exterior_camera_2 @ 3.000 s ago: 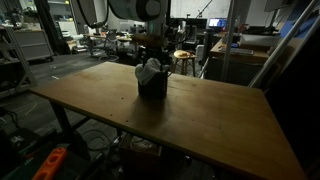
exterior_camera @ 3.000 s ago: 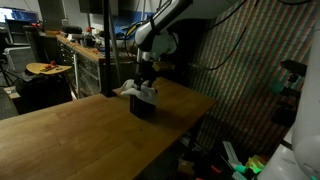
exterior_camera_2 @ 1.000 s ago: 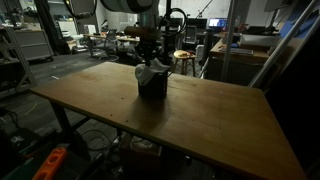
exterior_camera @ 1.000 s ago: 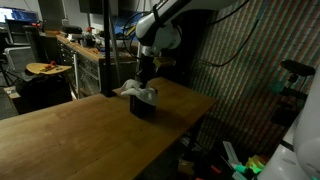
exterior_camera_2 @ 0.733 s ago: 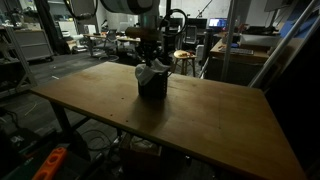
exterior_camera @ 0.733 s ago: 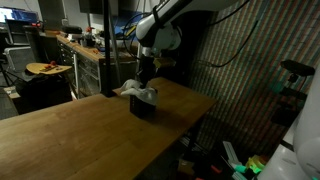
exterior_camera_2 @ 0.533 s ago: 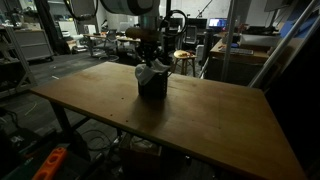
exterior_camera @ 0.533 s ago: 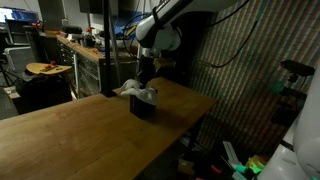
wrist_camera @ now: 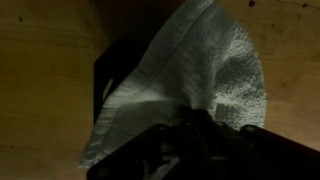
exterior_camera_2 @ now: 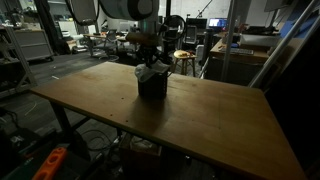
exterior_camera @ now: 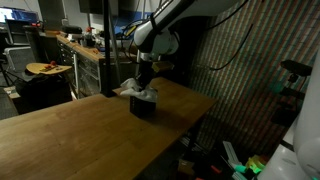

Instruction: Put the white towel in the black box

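1. Slightly shifted since a second ago, the arm's wrist has turned a little above the box. The pincer (exterior_camera: 143, 80) has kept its place over the cloth, and the towel and box lie as they did.
2. In both exterior views the pincer points straight down, its tips touching the top of the white towel (exterior_camera: 140, 91).
3. In the wrist view the pincer (wrist_camera: 192, 118) enters from 6 o'clock. Its fingers are clenched together with no gap showing, and the towel's folds gather into the tips, so it grips a pinch of the cloth.
4. From the tips the white towel (wrist_camera: 210, 60) fans out toward 12 and 1 o'clock, with one corner trailing down toward 7 o'clock.
5. The black box (wrist_camera: 112, 75) shows as a dark edge at 9 o'clock, under the cloth.
6. In an exterior view the towel (exterior_camera_2: 152, 70) is heaped on top of the black box (exterior_camera_2: 152, 88), bulging above its rim and hanging over one side.
7. The black box (exterior_camera: 144, 107) stands upright on the wooden surface (exterior_camera: 80, 130), about mid-frame in the exterior views, near the far edge.
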`<action>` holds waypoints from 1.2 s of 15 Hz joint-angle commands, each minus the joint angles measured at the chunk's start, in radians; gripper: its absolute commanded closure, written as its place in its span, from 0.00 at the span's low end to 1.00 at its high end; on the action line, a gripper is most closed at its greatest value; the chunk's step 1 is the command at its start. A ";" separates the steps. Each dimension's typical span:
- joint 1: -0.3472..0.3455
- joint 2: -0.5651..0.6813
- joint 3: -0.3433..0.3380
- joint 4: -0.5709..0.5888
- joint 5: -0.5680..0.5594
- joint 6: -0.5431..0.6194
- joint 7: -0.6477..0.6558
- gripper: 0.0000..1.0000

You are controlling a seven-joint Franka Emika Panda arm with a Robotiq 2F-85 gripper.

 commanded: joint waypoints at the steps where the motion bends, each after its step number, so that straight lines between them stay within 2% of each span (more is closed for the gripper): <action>1: 0.008 0.025 0.002 0.012 -0.019 0.025 -0.003 0.95; 18: -0.005 0.093 0.011 0.005 0.002 0.007 -0.012 0.95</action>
